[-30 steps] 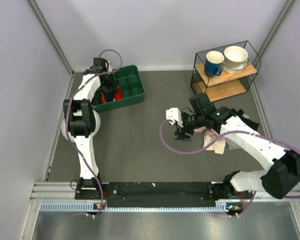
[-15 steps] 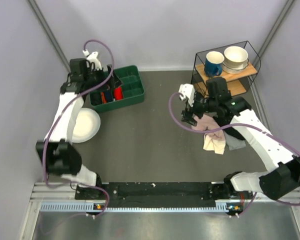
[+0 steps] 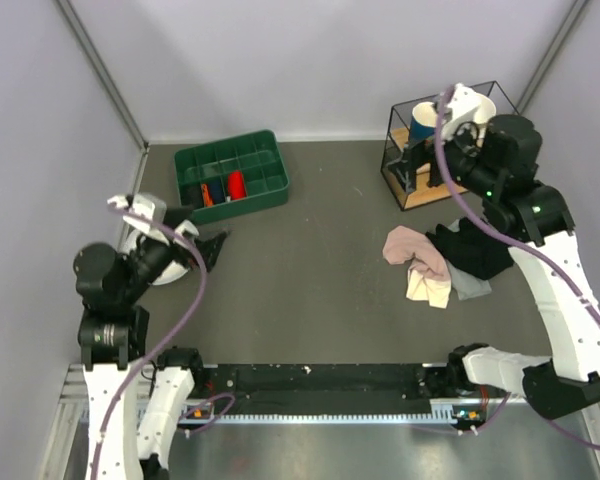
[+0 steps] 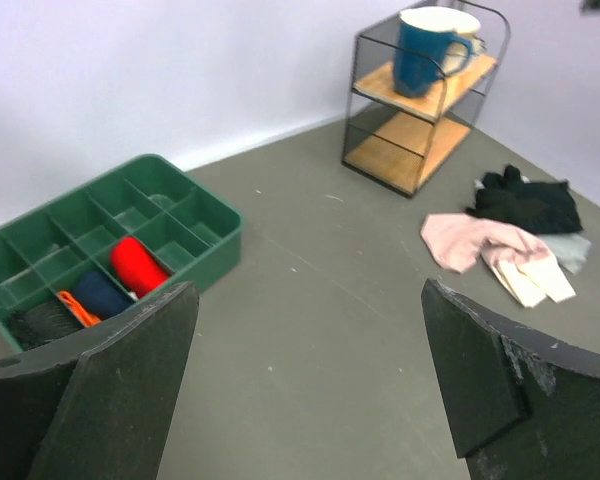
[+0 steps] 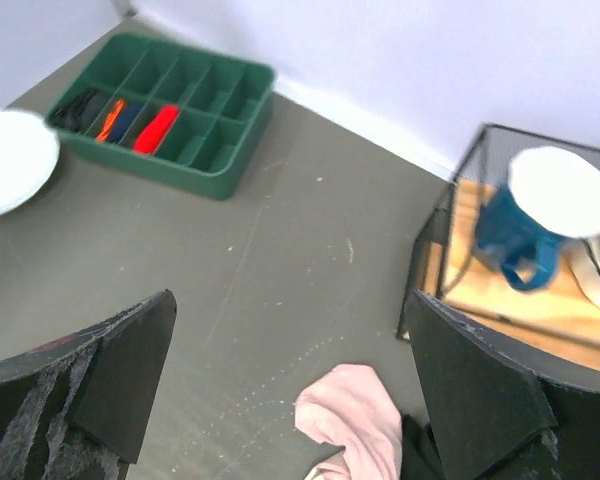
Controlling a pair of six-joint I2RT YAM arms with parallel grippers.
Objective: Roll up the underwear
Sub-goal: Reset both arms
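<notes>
The underwear is a bright red roll lying in a compartment of the green tray at the back left. It also shows in the left wrist view and the right wrist view. My left gripper hangs open over the bare table in front of the tray, well apart from it, with nothing between its fingers. My right gripper is raised high at the back right, open and empty, looking out past its fingers across the table.
A pink-and-beige cloth and a black garment lie in a heap at the right. A wire rack with a blue mug and bowls stands at the back right. A white plate sits at the left edge.
Both arms have risen. The left gripper left the tray and opened, with the red roll staying in it. The right gripper rose from near the pink cloth and opened wider.
</notes>
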